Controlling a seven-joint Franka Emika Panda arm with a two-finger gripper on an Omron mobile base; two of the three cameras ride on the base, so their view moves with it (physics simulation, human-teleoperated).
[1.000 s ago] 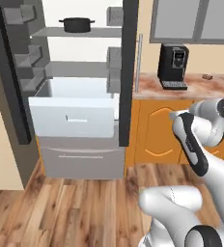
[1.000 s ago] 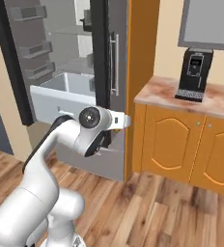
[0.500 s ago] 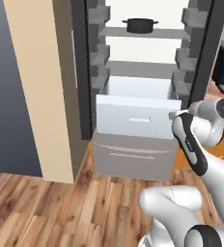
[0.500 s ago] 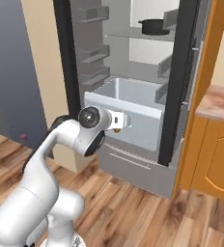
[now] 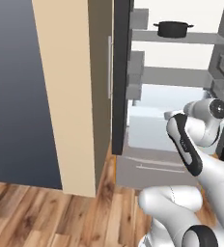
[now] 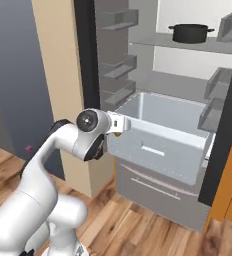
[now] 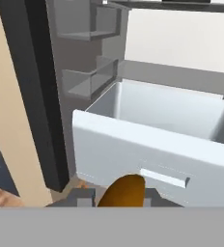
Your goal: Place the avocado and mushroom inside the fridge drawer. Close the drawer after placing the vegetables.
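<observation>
- Gripping a brown rounded item, probably the avocado (image 7: 125,191), at bottom centre of the hand view, fingers closed on it; gripper (image 6: 119,126) at centre left of the right base view.
- Now facing the fridge drawer (image 7: 147,144), pulled open in mid-frame, with the base swung round from the counter side.
- Meaning carrying over the bin and lowering into it remaining.
- Sitting on the upper shelf, black pot (image 6: 190,33), upper right.

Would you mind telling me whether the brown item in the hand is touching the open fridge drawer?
Apart. In the right base view, the brown item in the hand sits clear of the fridge drawer, outside its near corner.
</observation>
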